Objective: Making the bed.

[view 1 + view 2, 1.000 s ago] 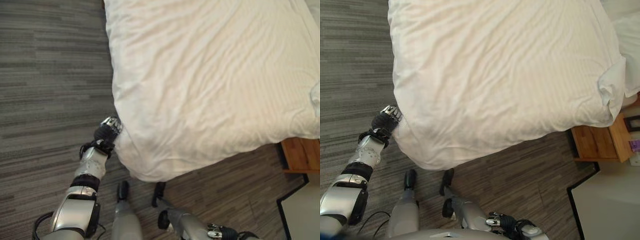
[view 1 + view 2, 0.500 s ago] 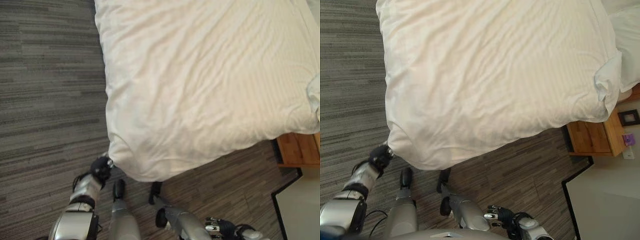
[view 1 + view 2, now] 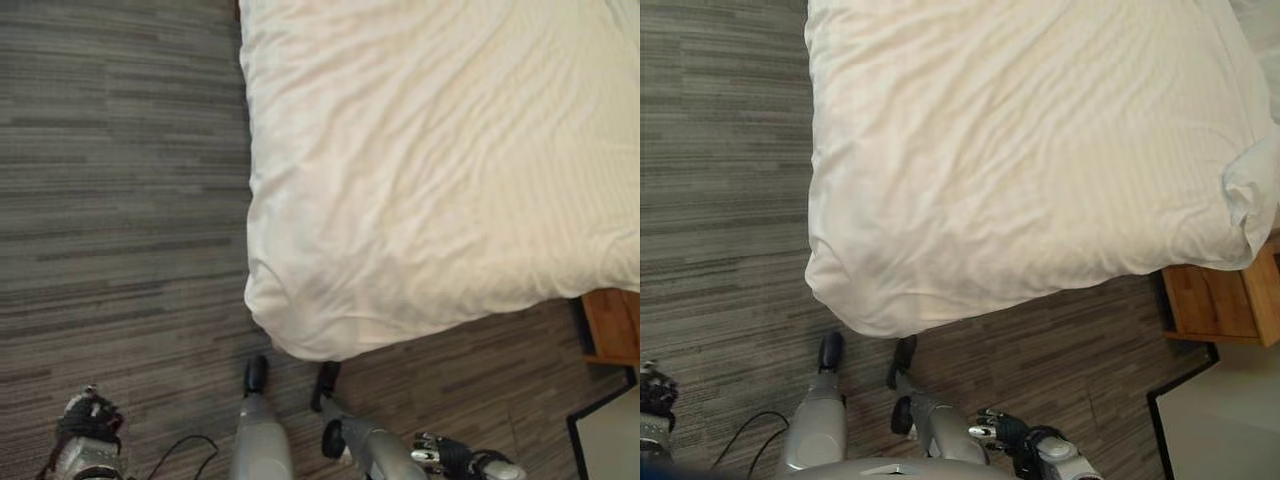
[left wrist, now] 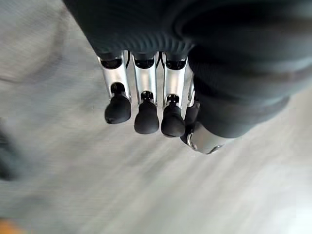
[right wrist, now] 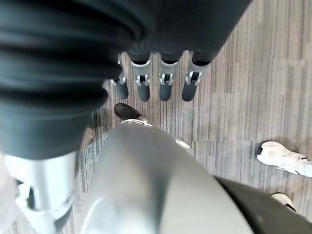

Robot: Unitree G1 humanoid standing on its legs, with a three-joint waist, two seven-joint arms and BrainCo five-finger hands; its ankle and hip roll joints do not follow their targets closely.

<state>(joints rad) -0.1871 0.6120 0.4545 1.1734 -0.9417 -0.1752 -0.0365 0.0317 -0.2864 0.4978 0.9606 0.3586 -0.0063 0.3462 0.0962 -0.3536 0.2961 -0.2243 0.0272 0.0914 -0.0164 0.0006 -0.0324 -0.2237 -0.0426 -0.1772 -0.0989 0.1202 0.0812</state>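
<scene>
A white duvet lies spread over the bed, lightly creased, and its near corner hangs over the edge toward the carpet. My left hand hangs low at my side, well left of that corner and apart from the cloth. In the left wrist view its fingers hang relaxed over the carpet with nothing in them. My right hand is down by my right side. Its fingers are straight over the carpet and hold nothing.
A wooden nightstand stands against the bed's right side, where a fold of white bedding bulges. A pale wall with a dark border lies at the lower right. A person's white shoe is on the grey striped carpet.
My left hand has left the duvet's near corner and dropped down and left to my side. The whole picture has shifted, so the camera moved. The right hand stays low.
</scene>
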